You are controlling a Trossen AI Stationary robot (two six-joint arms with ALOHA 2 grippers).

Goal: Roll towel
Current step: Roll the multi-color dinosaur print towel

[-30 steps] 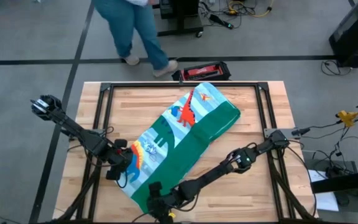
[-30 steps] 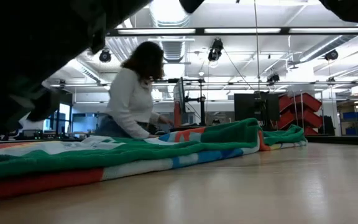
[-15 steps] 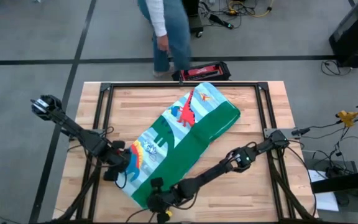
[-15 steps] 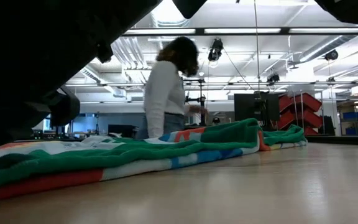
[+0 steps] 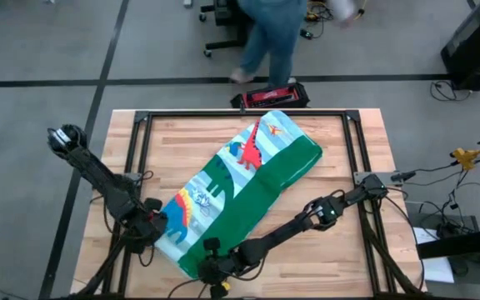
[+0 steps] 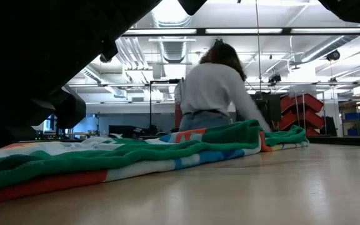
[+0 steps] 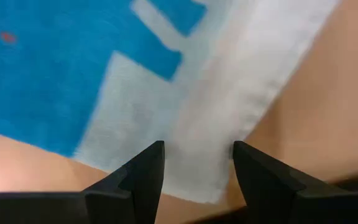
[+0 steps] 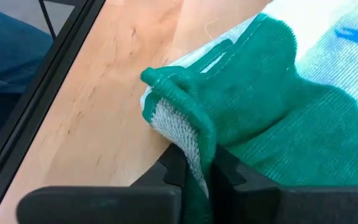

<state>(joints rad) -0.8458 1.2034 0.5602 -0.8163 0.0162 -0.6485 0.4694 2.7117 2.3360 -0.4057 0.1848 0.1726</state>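
towel on the table, both grippers at its near end

from above, the towel lies slanted mid-picture, bare table lower right, right gripper on its bottom corner. the low view shows a person behind the towel. left wrist view: left gripper open over the pale edge. right wrist view: right gripper pinched tight on the green corner.

Towel lies diagonally on table; left gripper and right gripper at its near end.
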